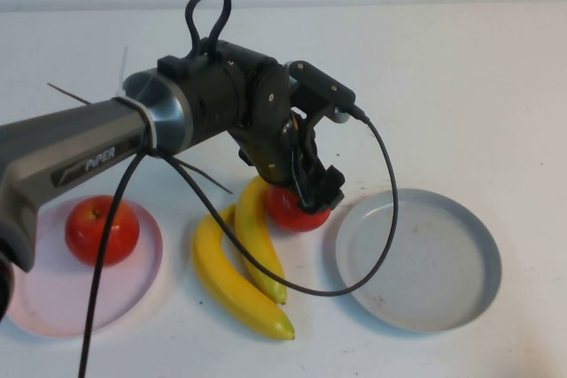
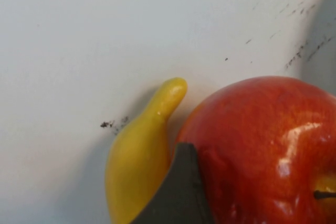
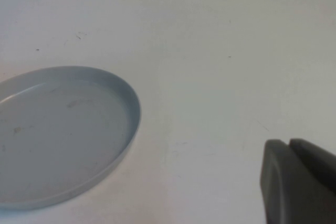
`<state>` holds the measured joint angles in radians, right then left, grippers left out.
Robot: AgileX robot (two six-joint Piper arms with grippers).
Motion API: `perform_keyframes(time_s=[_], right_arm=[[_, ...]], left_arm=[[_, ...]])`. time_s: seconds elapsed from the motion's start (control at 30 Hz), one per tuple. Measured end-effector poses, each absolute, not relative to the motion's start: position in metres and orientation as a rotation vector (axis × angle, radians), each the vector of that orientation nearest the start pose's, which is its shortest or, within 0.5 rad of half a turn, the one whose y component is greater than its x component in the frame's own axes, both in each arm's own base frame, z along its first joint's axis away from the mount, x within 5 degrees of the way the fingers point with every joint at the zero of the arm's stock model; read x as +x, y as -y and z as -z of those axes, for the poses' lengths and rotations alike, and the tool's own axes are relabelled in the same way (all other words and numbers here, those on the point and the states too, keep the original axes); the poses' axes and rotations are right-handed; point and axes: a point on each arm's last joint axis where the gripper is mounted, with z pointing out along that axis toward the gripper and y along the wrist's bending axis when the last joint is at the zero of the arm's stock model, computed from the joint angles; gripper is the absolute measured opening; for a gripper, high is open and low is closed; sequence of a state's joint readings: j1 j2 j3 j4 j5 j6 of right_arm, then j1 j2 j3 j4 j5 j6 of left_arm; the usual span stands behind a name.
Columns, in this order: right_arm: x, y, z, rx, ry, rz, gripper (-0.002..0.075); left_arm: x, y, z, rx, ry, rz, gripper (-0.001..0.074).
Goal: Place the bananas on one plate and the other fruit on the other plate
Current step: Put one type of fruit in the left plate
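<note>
1. We see our left gripper [image 1: 312, 194] lowered over the red apple [image 1: 295, 209] near the middle of the table [image 1: 461, 77], its jaws apart with one on either side of the fruit; we cannot tell if they press on it.
2. That apple touches the tip of one of the two bananas [image 1: 244, 258], which lie side by side toward the table's near edge.
3. A second apple [image 1: 102, 229] sits on the pink plate [image 1: 53, 303] at the near left corner.
4. The grey plate [image 1: 421, 258], bare inside, lies toward the near right.
5. Our right gripper [image 3: 299, 182] hovers over bare table beside the grey plate, jaws together.
</note>
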<state>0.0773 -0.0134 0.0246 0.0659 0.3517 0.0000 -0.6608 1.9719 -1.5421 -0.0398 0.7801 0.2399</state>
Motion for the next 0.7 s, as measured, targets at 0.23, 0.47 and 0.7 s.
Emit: perform_keyframes(time_s=[0.23,0.47,0.7], right_arm=[[0.053,-0.006,-0.174,-0.030,-1.847,-0.118,-0.0017],[0.053,-0.006,-0.174,-0.030,-1.847,-0.118,-0.0017],[0.053,-0.006,-0.174,-0.030,-1.847,-0.118,-0.0017]], left_arm=[[0.329,0.259,-0.246,1.150,-2.432,0.172,0.0578],[0.307,0.230,-0.311,1.018,-2.413,0.206,0.0578],[0.291,0.168,-0.318,0.820,-2.581,0.144,0.0578]])
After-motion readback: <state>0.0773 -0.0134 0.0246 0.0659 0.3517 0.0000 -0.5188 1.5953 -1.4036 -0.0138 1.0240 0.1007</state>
